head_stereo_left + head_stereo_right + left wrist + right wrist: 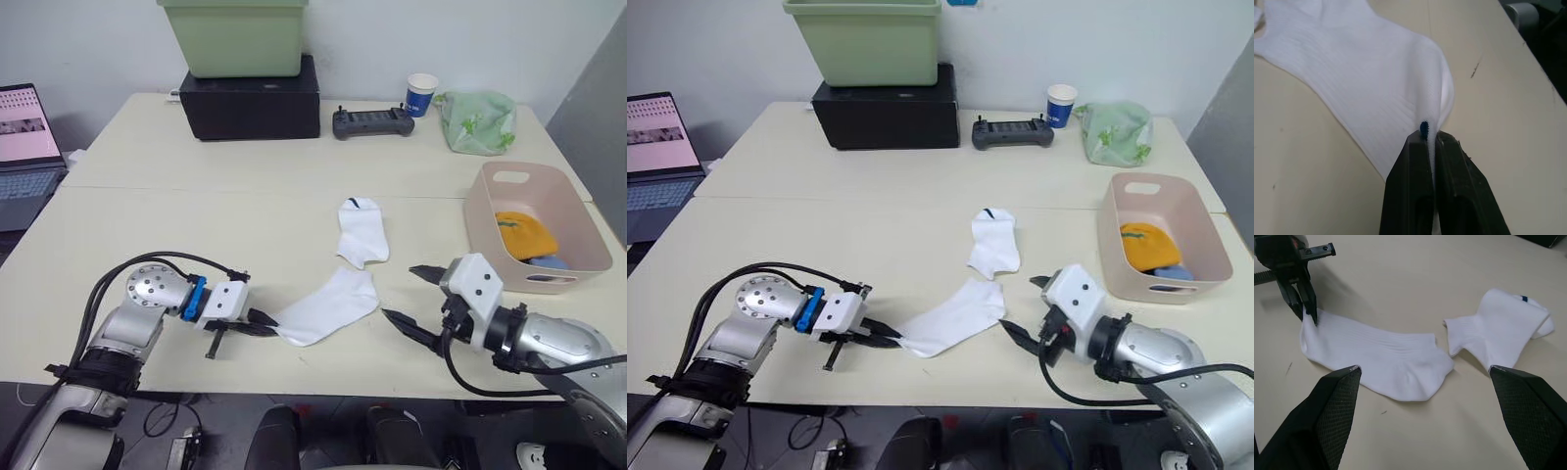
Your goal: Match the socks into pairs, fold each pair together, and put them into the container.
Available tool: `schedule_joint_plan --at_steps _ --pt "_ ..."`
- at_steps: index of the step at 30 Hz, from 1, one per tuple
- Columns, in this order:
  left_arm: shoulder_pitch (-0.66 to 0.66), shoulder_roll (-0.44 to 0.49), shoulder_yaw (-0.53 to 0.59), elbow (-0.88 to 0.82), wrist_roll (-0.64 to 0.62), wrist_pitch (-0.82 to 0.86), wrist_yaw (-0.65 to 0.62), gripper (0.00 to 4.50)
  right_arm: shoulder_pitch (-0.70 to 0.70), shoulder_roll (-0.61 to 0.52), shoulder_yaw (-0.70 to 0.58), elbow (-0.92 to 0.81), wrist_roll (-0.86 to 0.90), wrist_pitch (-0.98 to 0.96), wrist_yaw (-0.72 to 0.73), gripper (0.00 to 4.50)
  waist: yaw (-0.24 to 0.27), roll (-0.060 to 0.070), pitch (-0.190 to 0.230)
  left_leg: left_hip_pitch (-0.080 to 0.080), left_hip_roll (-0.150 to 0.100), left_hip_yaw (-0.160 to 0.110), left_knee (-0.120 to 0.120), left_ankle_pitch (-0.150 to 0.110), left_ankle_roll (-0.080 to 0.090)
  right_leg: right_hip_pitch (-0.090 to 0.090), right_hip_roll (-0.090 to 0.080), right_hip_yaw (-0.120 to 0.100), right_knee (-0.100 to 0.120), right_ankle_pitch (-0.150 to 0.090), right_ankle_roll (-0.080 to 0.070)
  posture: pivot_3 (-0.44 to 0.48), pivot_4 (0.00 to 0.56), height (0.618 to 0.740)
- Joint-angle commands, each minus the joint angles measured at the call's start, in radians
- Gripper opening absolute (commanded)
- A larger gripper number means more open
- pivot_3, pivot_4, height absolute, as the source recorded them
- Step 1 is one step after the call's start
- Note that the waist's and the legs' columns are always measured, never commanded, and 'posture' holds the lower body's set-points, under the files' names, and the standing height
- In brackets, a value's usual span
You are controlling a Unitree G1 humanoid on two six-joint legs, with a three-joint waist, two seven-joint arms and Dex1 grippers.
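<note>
Two white socks lie on the table. The nearer sock (328,305) lies flat near the front edge, and my left gripper (270,324) is shut on its left end (1435,122). The other white sock (361,231), with a dark mark at its far end, lies just behind it, tips nearly touching. My right gripper (411,294) is open, empty, just right of the nearer sock. The pink container (490,227) stands at the right and holds a mustard-orange sock (524,235) and a light blue sock (550,262).
A green bin (235,35) sits on a black box (252,98) at the back. A controller (366,122), a paper cup (421,94) and a pale green bag (478,120) line the back right. A laptop (24,147) stands at the left.
</note>
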Motion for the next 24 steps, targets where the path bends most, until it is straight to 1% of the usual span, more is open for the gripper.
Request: schedule_joint_plan --at_steps 1,3,5,7,10,14,17,19,20,21,22,24 --pt "-0.019 0.016 0.037 0.058 0.008 -0.119 0.001 0.06 -0.051 0.043 0.053 0.041 -0.018 -0.002 -0.033 4.5 -0.001 0.0 0.0 0.0 0.0 0.0 0.0 0.0 0.0 0.0 0.0 0.0 0.0 0.0 0.0 0.0 0.15 0.735" --pt "-0.019 0.005 0.043 0.064 -0.009 -0.165 -0.005 0.06 -0.083 0.076 0.09 0.087 -0.037 0.0 -0.054 4.5 -0.002 0.0 0.0 0.0 0.0 0.0 0.0 0.0 0.0 0.0 0.0 0.0 0.0 0.0 0.0 0.0 0.15 0.735" --pt "-0.014 0.006 0.058 0.05 -0.033 -0.148 0.008 0.06 -0.111 0.112 0.119 0.14 -0.052 0.011 -0.076 4.5 -0.002 0.0 0.0 0.0 0.0 0.0 0.0 0.0 0.0 -0.001 0.0 0.0 0.0 0.0 -0.001 0.0 0.15 0.735" --pt "-0.01 0.022 0.065 0.023 -0.039 -0.087 0.024 0.06 -0.134 0.135 0.151 0.181 -0.076 0.009 -0.086 4.5 -0.001 0.0 0.0 0.0 0.0 0.0 0.0 0.0 0.0 -0.001 0.0 0.0 0.0 0.0 -0.001 0.0 0.15 0.735" --pt "0.022 0.043 0.096 -0.07 -0.078 0.023 0.05 0.73 -0.163 0.182 0.171 0.236 -0.086 0.028 -0.113 4.5 -0.003 0.0 0.0 0.0 0.001 0.0 0.0 0.0 0.0 -0.001 0.0 0.0 0.0 0.0 -0.001 0.0 0.15 0.735" --pt "0.107 0.099 0.152 -0.23 -0.145 0.205 0.092 2.04 -0.189 0.236 0.177 0.31 -0.1 0.029 -0.129 4.5 -0.006 0.0 0.0 0.0 0.002 -0.002 -0.001 0.0 0.0 -0.002 -0.001 0.001 0.001 0.0 -0.001 0.0 0.15 0.735" --pt "0.189 0.158 0.207 -0.334 -0.217 0.439 0.149 3.02 -0.202 0.273 0.177 0.375 -0.106 0.03 -0.139 4.5 -0.011 0.0 0.0 0.0 0.002 -0.002 -0.001 0.0 0.0 -0.002 -0.002 0.001 0.001 0.0 -0.001 0.0 0.15 0.735" --pt "0.243 0.195 0.238 -0.389 -0.254 0.566 0.176 3.65 -0.21 0.294 0.178 0.412 -0.115 0.023 -0.144 4.5 -0.015 0.0 0.0 0.0 0.003 -0.002 -0.001 0.0 0.0 -0.002 -0.002 0.001 0.001 0.0 -0.001 0.0 0.15 0.735" --pt "0.267 0.209 0.254 -0.419 -0.284 0.65 0.199 3.9 -0.215 0.302 0.18 0.432 -0.124 0.015 -0.145 4.5 -0.018 0.0 0.0 0.0 0.003 -0.002 -0.001 0.0 0.0 -0.002 -0.002 0.001 0.001 0.0 -0.001 0.0 0.15 0.735" --pt "0.287 0.222 0.263 -0.444 -0.31 0.731 0.219 4.3 -0.22 0.31 0.182 0.449 -0.135 0.008 -0.146 4.5 -0.019 0.0 0.0 0.0 0.003 -0.002 -0.001 0.0 0.0 -0.002 -0.002 0.001 0.001 0.0 -0.001 0.0 0.15 0.735" --pt "0.306 0.231 0.27 -0.468 -0.335 0.808 0.241 4.47 -0.225 0.316 0.187 0.465 -0.144 0.002 -0.146 4.5 -0.019 0.0 0.0 0.0 0.003 -0.002 -0.001 0.0 0.0 -0.003 -0.002 0.001 0.001 0.0 -0.001 0.0 0.15 0.735" --pt "0.344 0.214 0.277 -0.519 -0.357 0.95 0.34 4.47 -0.239 0.329 0.209 0.498 -0.165 -0.018 -0.142 4.5 -0.02 0.0 0.0 0.0 0.002 -0.002 -0.001 0.0 0.0 -0.003 -0.002 0.001 0.001 0.0 -0.001 0.0 0.15 0.735"
